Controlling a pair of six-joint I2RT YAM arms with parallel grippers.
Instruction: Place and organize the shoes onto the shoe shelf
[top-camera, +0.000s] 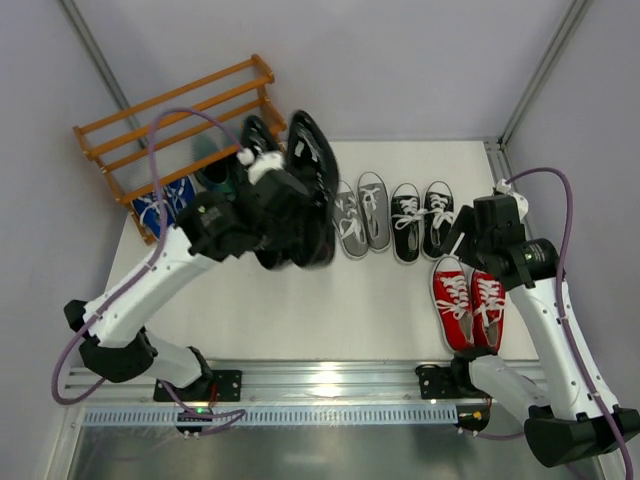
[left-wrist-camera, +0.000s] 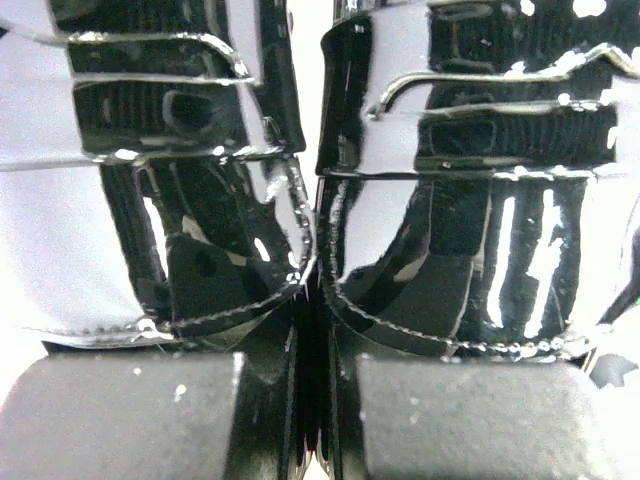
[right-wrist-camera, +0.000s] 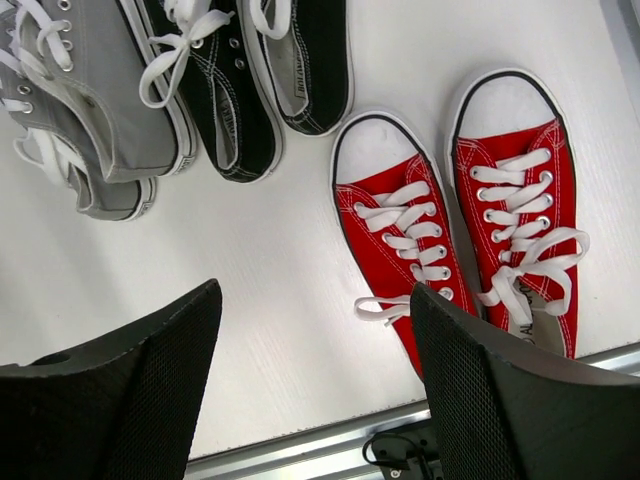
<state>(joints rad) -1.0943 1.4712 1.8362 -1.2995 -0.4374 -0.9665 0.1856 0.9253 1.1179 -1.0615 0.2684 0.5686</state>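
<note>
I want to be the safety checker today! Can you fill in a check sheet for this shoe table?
Surface: white tabletop, shoes standing on it.
Job's things: orange-brown wooden rack far left; blue sneakers at its foot; glossy black leather loafers held up beside it; grey lace-up sneakers, black-and-white lace-up sneakers, red sneakers with white laces on the table.
Clutter: nothing seen.
Grippers: left jaws shut on the loafers; right jaws open, empty, near the red pair.
Cables: purple cables loop off both arms.
Surroundings: pale walls, grey metal frame posts.
</note>
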